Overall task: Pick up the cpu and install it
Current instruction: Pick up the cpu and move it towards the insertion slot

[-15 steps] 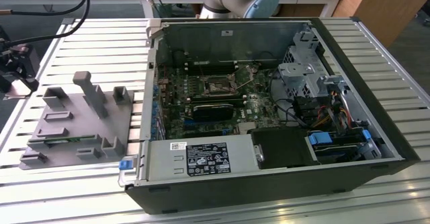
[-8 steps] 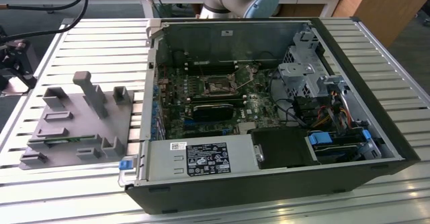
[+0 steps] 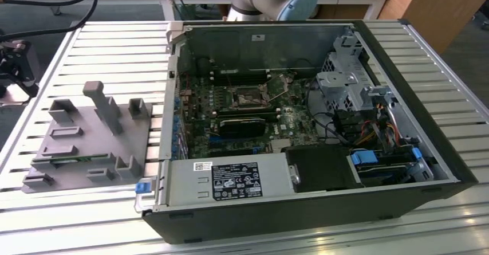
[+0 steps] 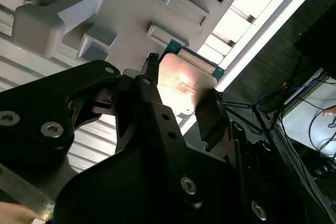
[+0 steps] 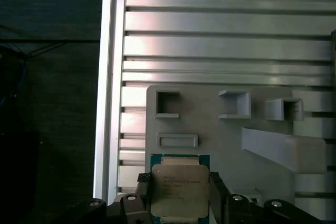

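The cpu (image 5: 179, 181), a flat square chip with a silver-grey top on a green rim, sits between the black fingers of my gripper (image 5: 180, 192). A finger presses on each of two opposite edges. In the second wrist view the cpu (image 4: 185, 81) catches a warm glare and my gripper (image 4: 181, 86) is shut on it, held above the grey fixture plate (image 4: 126, 3). Beneath the chip in the first wrist view lie the fixture plate (image 5: 220, 135) and the slatted table. The dark, metal-framed socket (image 3: 251, 99) lies on the motherboard inside the open computer case (image 3: 397, 152).
The grey fixture plate (image 3: 84, 146), with raised blocks and a tall post, lies on the slatted metal table (image 3: 114, 43) at the exterior view's left. A black heatsink block (image 3: 243, 126) sits just in front of the socket. Drive cages and cables crowd the case's right side.
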